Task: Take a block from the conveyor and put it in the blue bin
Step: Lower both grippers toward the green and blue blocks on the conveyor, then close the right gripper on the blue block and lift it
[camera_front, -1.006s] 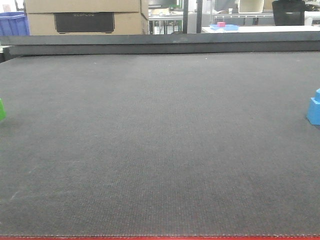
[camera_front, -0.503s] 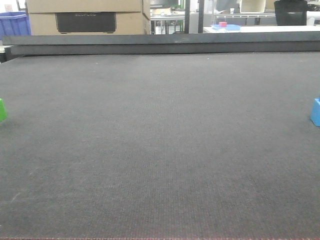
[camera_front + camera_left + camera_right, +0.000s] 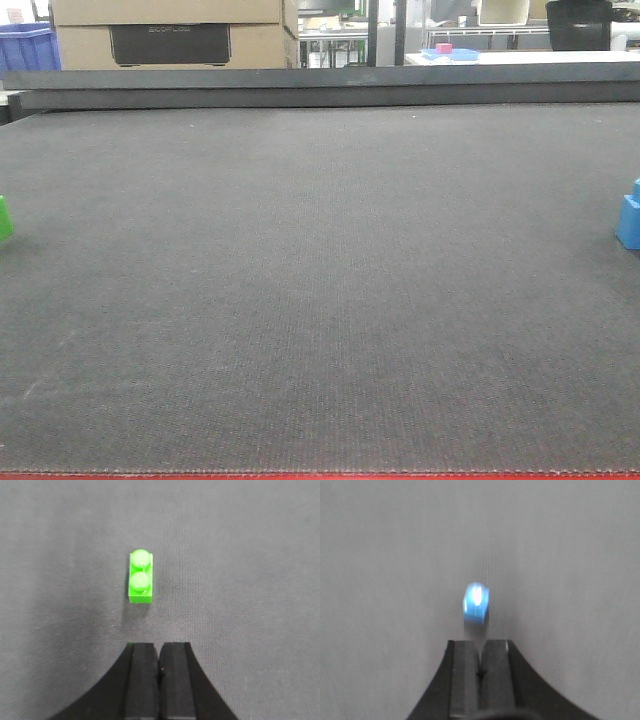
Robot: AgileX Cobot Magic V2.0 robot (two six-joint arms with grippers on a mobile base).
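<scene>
Over the conveyor (image 3: 320, 300), left claw (image 3: 159, 680), closed and empty, faces the green block (image 3: 140, 577); right claw (image 3: 481, 680) likewise faces the blue block (image 3: 476, 605), probably lining up grasps.

The conveyor (image 3: 320, 280) is dark grey, woven and flat, with a red front edge. A green block (image 3: 140, 576) lies studs-up at its 9 o'clock edge. A blue block (image 3: 629, 220) sits at 3 o'clock.

The conveyor (image 3: 320, 300) offers open passage between the green block (image 3: 4, 218) and the blue block (image 3: 629, 222) at its sides.
</scene>
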